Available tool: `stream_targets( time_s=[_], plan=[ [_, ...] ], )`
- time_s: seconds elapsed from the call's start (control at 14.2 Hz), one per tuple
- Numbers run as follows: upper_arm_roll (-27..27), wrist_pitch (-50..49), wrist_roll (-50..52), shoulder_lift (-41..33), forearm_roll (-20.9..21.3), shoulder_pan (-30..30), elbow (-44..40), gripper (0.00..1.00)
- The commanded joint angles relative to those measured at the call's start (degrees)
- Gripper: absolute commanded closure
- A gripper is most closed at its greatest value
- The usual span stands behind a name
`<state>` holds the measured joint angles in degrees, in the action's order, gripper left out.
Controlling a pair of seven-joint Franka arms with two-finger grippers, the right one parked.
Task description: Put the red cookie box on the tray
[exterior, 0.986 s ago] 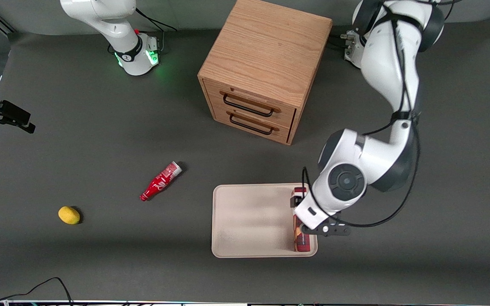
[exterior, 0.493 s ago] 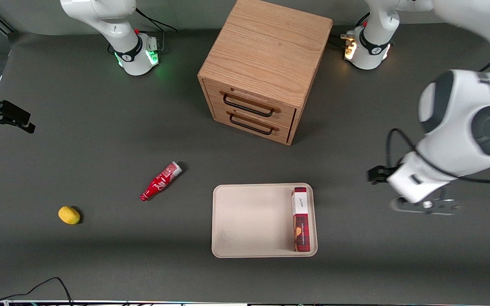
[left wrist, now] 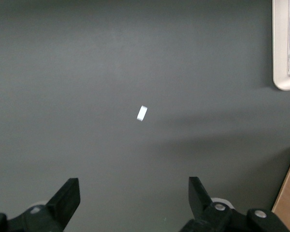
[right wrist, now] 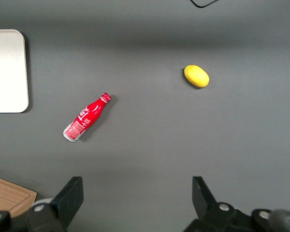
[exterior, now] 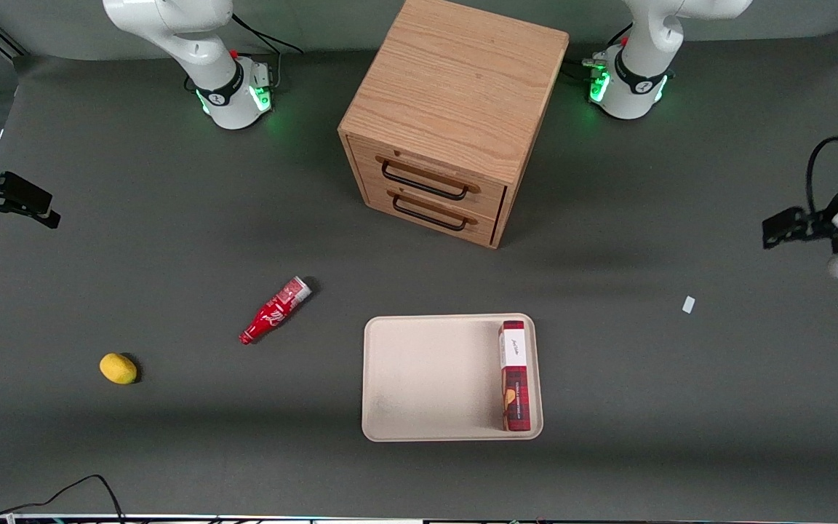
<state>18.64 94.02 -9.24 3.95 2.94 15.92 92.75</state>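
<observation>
Over at the working arm's end of the table, my gripper (left wrist: 134,203) hangs above bare mat with its fingers spread wide and nothing between them, which I'd read as the job being done. Wooden drawer cabinet (exterior: 454,116) sits at twelve o'clock from the tray (exterior: 426,378). Red cookie box (exterior: 515,384) lies flat inside the tray along its three o'clock rim, the edge nearest my arm. Little white scrap (left wrist: 142,113) lies under the gripper.

The dark gray table (exterior: 135,218) holds a wooden drawer box (exterior: 448,124), a tray (exterior: 426,378), a small red bottle (exterior: 273,311) (lying down) and a yellow lemon (exterior: 118,368). A tiny white scrap (exterior: 688,304) lies toward the working arm's end. The gripper (left wrist: 135,203) hangs open above that end.
</observation>
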Motion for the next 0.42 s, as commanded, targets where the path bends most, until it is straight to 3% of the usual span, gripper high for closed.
stream_targets(
  time_s=[0.0, 0.35],
  plan=[
    [2.4, -1.6, -2.9, -3.0, 1.8, 1.7, 1.4, 0.0],
    [0.9, -4.5, -3.7, -1.5, 1.4, -0.2, -1.9, 0.0]
  ],
)
